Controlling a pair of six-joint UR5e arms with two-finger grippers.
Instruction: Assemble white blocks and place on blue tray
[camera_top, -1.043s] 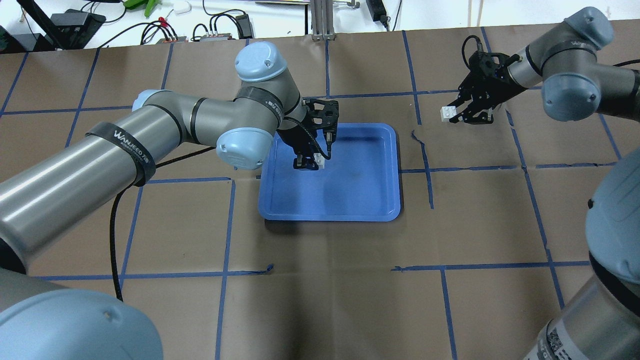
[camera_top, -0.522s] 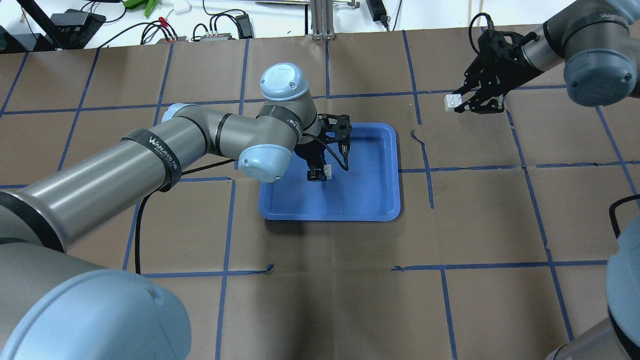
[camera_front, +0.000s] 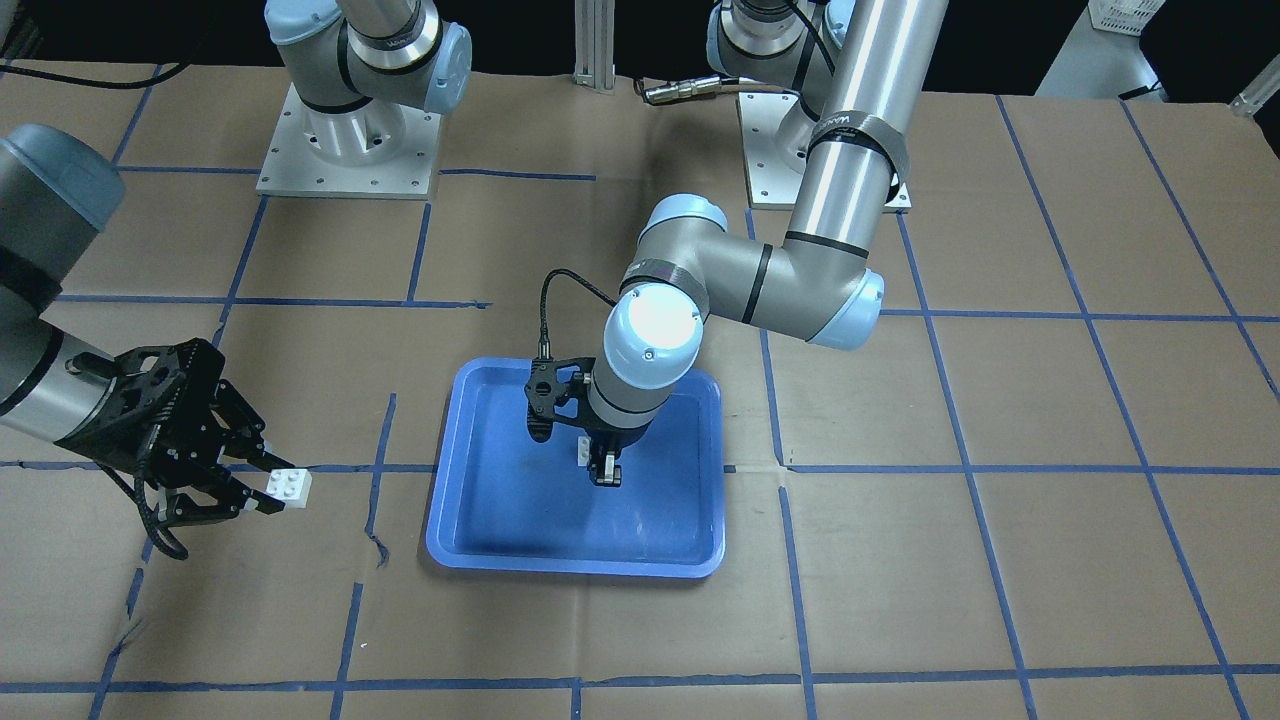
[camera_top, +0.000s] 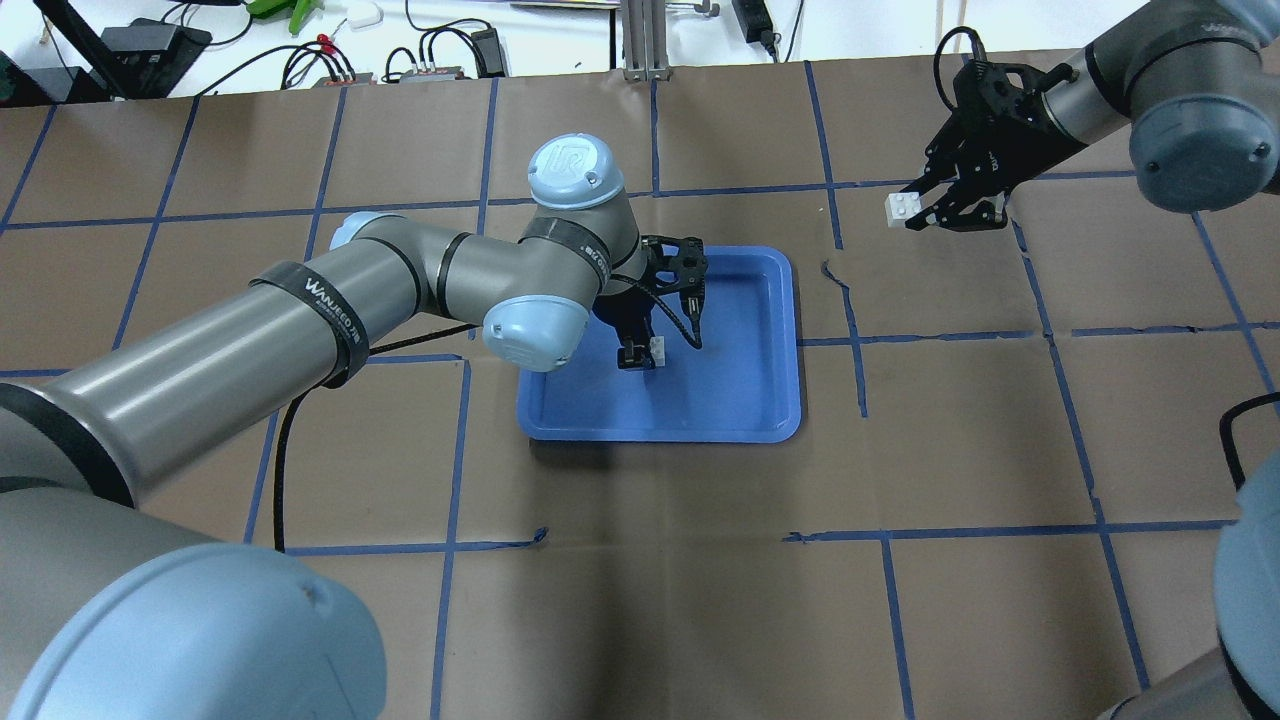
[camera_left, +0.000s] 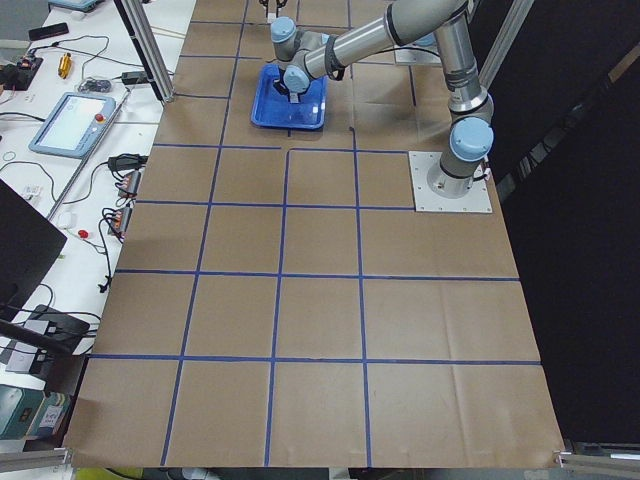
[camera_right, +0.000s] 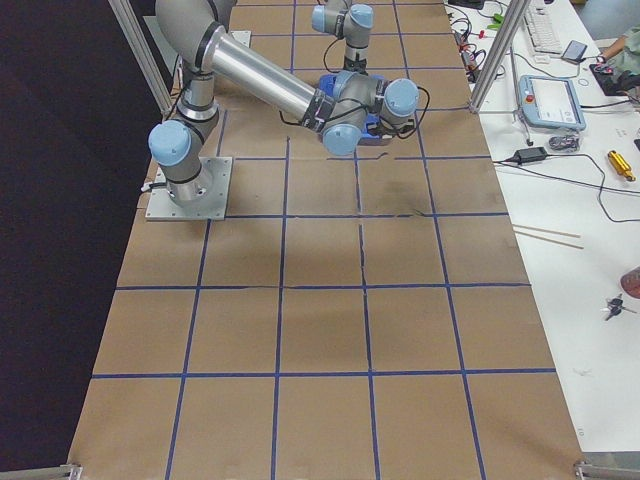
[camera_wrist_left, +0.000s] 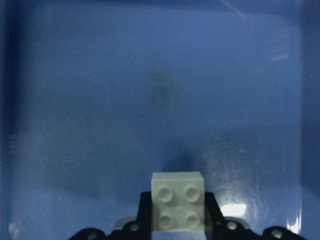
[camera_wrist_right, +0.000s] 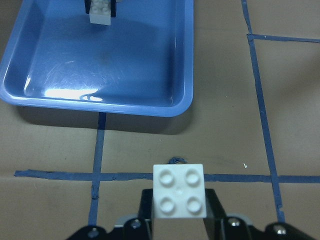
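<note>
The blue tray (camera_top: 740, 390) lies mid-table; it also shows in the front view (camera_front: 500, 520). My left gripper (camera_top: 640, 353) is shut on one white block (camera_top: 657, 348) and holds it low over the tray's middle. That block shows studs-up in the left wrist view (camera_wrist_left: 178, 201) and in the front view (camera_front: 583, 452). My right gripper (camera_top: 918, 214) is shut on the second white block (camera_top: 901, 208) and holds it above the brown table, far right of the tray. That second block also shows in the right wrist view (camera_wrist_right: 179, 191) and in the front view (camera_front: 288, 486).
Brown paper with a blue tape grid (camera_top: 850, 340) covers the table. Cables and boxes (camera_top: 330, 50) lie past the far edge. The arm base plates (camera_front: 345, 150) stand on the robot's side. A pendant and tools (camera_right: 550, 100) lie on a side bench.
My left gripper has lowered its block over the tray. My right gripper has drawn its block slightly back, toward the far right.
</note>
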